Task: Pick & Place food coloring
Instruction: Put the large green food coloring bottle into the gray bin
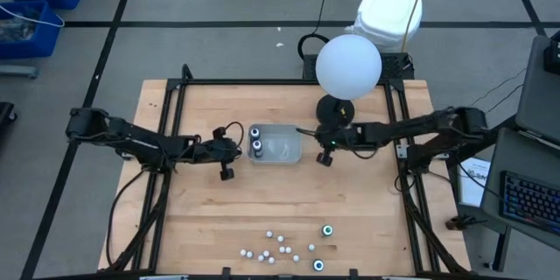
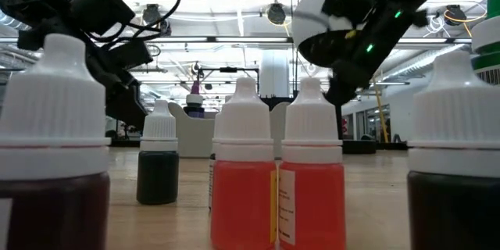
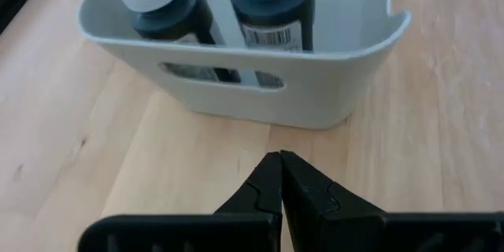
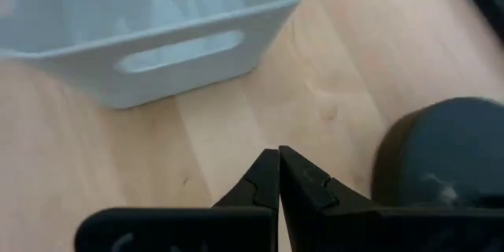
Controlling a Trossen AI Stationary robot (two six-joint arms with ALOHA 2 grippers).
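The food coloring bottles (image 1: pixel 278 249) stand mostly in a loose group near the front edge of the wooden table (image 1: pixel 192 219), well apart from both arms. Most of them show white caps from above; two with teal-ringed tops (image 1: pixel 327 229) stand a little to the right side of the group. In the low view the nearest ones are seen from the side: two bottles with red liquid (image 2: pixel 277 191) stand touching each other, and a smaller bottle with dark green liquid (image 2: pixel 158 156) is to their left.

Two more dark bottles (image 3: pixel 224 4) stand upright, side by side, inside the grey tray (image 1: pixel 284 149) at the middle of the table, at the tray's left end.

The left gripper (image 3: pixel 279 175) is just beside the tray on its left side, with its fingers pressed together and holding nothing. The right gripper (image 4: pixel 278 169) is just beside the tray on its right side, fingers also closed together and empty, near the black stand (image 1: pixel 335 110) of the white globe (image 1: pixel 348 65).
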